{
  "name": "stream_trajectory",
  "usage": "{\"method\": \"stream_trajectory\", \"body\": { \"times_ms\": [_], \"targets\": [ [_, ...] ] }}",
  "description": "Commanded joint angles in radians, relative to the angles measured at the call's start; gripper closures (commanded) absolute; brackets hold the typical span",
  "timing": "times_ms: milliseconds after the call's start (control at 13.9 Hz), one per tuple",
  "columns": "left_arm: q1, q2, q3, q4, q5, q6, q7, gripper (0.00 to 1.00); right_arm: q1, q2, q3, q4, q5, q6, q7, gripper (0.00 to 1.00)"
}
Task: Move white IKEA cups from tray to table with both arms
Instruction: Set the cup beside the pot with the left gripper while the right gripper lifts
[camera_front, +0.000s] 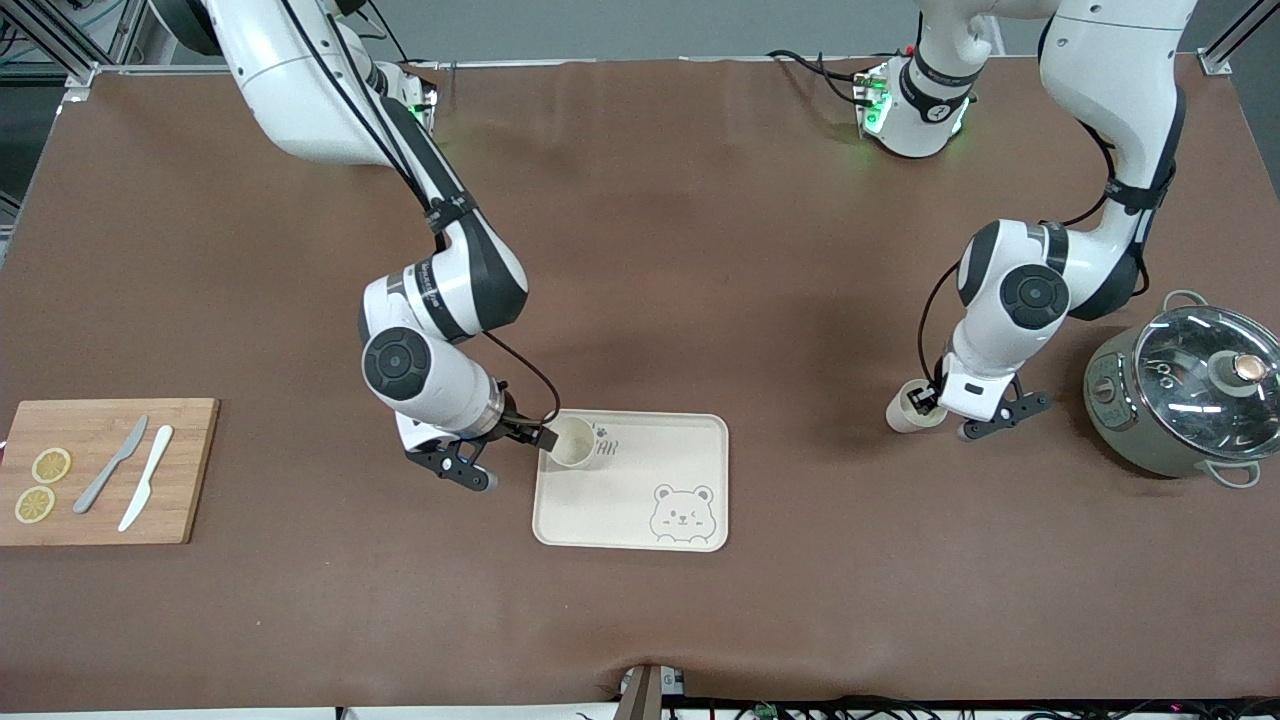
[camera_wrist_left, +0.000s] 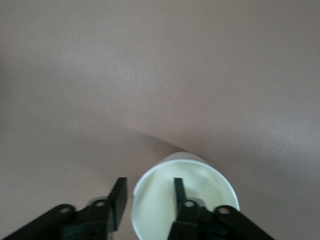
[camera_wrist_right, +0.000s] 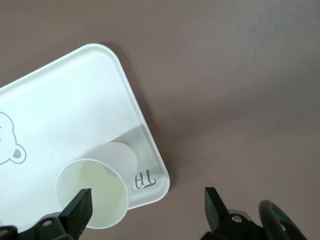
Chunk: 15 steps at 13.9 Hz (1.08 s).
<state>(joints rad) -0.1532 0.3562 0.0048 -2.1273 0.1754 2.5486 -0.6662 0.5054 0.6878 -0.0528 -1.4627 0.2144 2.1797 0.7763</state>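
On the tray (camera_front: 690, 440), in the corner toward the right arm's end and farther from the front camera: one white cup (camera_front: 572, 441), upright. Well apart from the tray, toward the left arm's end, on the bare desk (camera_front: 640, 250): the second cup (camera_front: 912, 405), also upright.

Right jaws at the tray cup, spread wide, gripping nothing; one finger (camera_wrist_right: 80, 207) over the cup's mouth, the other off the tray's corner, over the desk.

- Likely trouble here: catching the tray's raised rim on the way down, shoving the cup sideways or tipping it, perhaps dragging the tray too.

Left jaws at the second cup, partly open, gripping nothing; one finger (camera_wrist_left: 177, 192) inside the cup, the other (camera_wrist_left: 120, 200) outside with a visible gap to the wall.

- Likely trouble here: hooking the rim with the inner finger on any slanted lift, toppling the cup.
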Motion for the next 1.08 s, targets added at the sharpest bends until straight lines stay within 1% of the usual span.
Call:
{"method": "stream_trajectory", "body": {
  "times_ms": [0, 72, 287, 359, 431, 574, 646, 718, 789, 861, 1005],
  "targets": [
    [0.012, -0.08, -0.006, -0.005, 0.024, -0.019, -0.006, 0.0, 0.042, 0.042, -0.009, 0.028, 0.011, 0.032, 0.064, 0.22],
    [0.012, -0.097, -0.005, 0.015, 0.024, -0.04, -0.001, 0.0, 0.044, 0.051, -0.009, 0.03, 0.011, 0.05, 0.078, 0.31],
    [0.011, -0.094, -0.006, 0.143, 0.024, -0.232, 0.016, 0.0, 0.053, 0.071, -0.009, 0.028, 0.011, 0.086, 0.08, 0.55],
    [0.012, -0.092, -0.008, 0.176, 0.024, -0.275, 0.026, 0.0, 0.059, 0.078, -0.009, 0.028, 0.01, 0.087, 0.08, 0.62],
    [0.011, -0.092, -0.006, 0.193, 0.024, -0.3, 0.036, 0.0, 0.059, 0.079, -0.009, 0.028, 0.01, 0.089, 0.08, 0.69],
    [0.012, -0.098, -0.006, 0.208, 0.024, -0.321, 0.045, 0.0, 0.058, 0.079, -0.009, 0.03, 0.01, 0.087, 0.08, 0.85],
    [0.012, -0.1, -0.005, 0.219, 0.024, -0.323, 0.063, 0.0, 0.058, 0.078, -0.009, 0.036, 0.01, 0.087, 0.078, 0.91],
    [0.014, -0.1, -0.003, 0.228, 0.023, -0.327, 0.08, 0.0, 0.051, 0.076, -0.01, 0.045, 0.011, 0.078, 0.074, 0.93],
    [0.02, -0.098, -0.002, 0.247, 0.023, -0.346, 0.097, 0.0, 0.047, 0.069, -0.01, 0.051, 0.013, 0.071, 0.069, 1.0],
    [0.033, -0.097, -0.003, 0.262, 0.024, -0.363, 0.114, 0.0, 0.042, 0.056, -0.009, 0.064, 0.017, 0.058, 0.069, 1.0],
    [0.047, -0.098, -0.003, 0.283, 0.024, -0.375, 0.149, 0.0, 0.036, 0.042, -0.015, 0.102, 0.014, -0.039, 0.064, 1.0]
  ]
}}
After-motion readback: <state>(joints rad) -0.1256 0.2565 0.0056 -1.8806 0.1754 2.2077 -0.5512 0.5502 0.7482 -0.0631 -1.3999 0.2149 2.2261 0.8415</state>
